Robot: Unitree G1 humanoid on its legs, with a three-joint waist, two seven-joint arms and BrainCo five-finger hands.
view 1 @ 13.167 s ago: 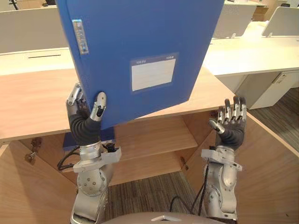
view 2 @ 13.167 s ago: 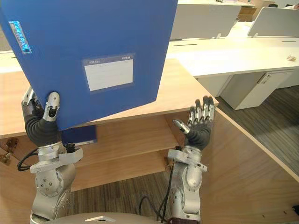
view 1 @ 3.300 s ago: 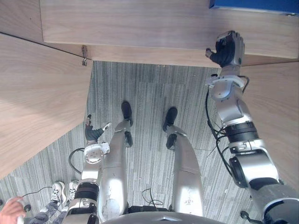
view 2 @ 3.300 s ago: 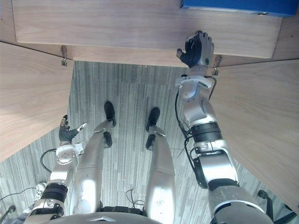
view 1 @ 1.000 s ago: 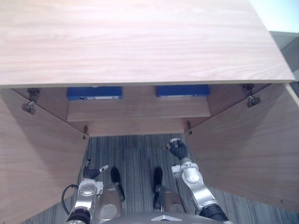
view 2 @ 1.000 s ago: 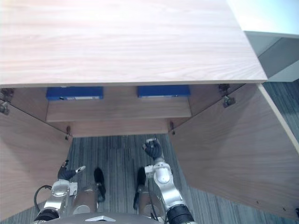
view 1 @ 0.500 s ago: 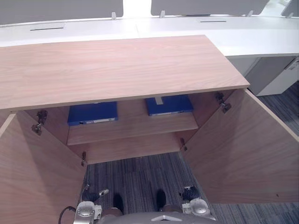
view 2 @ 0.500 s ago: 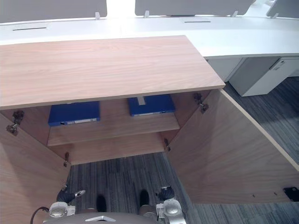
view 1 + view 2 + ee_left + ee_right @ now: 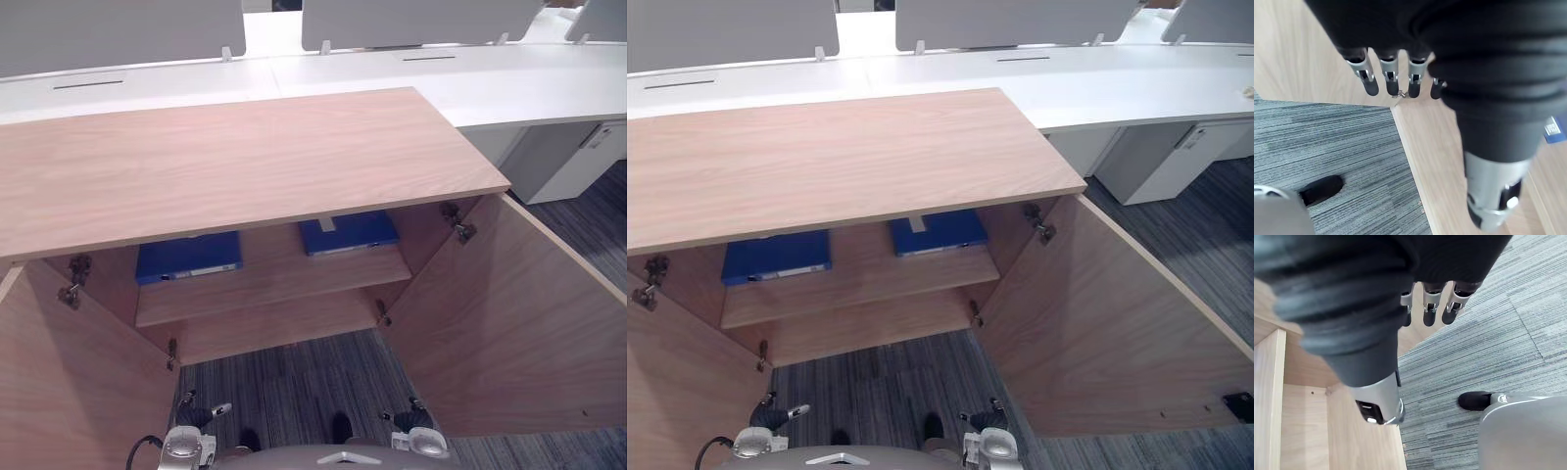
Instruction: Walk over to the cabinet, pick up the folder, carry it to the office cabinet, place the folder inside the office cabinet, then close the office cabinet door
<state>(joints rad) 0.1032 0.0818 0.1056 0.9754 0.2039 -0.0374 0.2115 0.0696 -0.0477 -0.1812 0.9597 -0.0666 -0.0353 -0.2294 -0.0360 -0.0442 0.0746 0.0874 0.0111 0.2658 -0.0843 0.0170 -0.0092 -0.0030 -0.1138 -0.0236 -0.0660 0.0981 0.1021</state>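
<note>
Folder (image 9: 350, 232) and robot hands are well apart. The left robot hand (image 9: 1388, 68) hangs low over the carpet (image 9: 294, 377), fingers straight and loose, thumb out to the side, holding nothing. The right robot hand (image 9: 1431, 303) hangs the same way on the other side, fingers relaxed and empty, close to the foot of the right door (image 9: 509, 323). Both hands sit in the gap in front of the cabinet (image 9: 245, 157), between its two doors. The left door (image 9: 69, 382) and the right door both stand wide open. Inside, the folder lies flat on the right half of the upper shelf (image 9: 279, 279); it is blue. A second folder (image 9: 188, 257), also blue, lies flat on the left half of the same shelf, apart from the first. A lower shelf (image 9: 274, 328) sits beneath them. Behind the cabinet runs a long white desk (image 9: 441, 73) with grey screens (image 9: 118, 29) standing along it.
</note>
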